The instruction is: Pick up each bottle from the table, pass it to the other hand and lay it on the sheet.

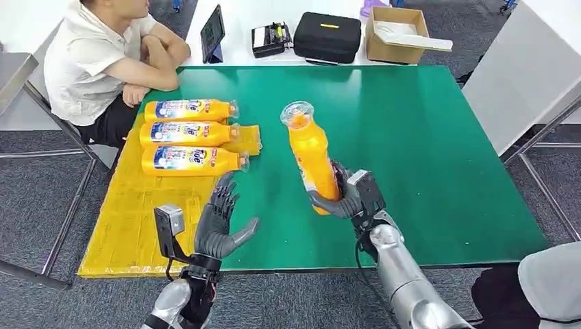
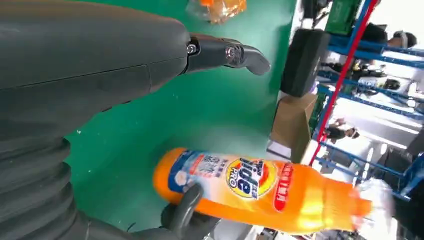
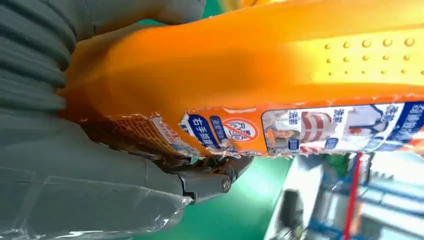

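Observation:
My right hand [image 1: 340,197] grips the base of an orange bottle [image 1: 310,152] and holds it upright, tilted a little, above the green table [image 1: 425,144]; close up, the bottle's body [image 3: 260,70] lies against the palm. My left hand [image 1: 220,218] is raised to the left of it with fingers spread, holding nothing. Three orange bottles [image 1: 189,133] lie side by side on the yellow sheet [image 1: 123,219] at the table's left. One lying bottle [image 2: 255,187] shows past my left hand [image 2: 90,90].
A person [image 1: 103,58] sits at the table's far left corner, arms folded near the sheet. Behind the table are a tablet [image 1: 212,33], a black case [image 1: 327,35] and a cardboard box [image 1: 396,34]. Another person's grey sleeve [image 1: 551,281] is at bottom right.

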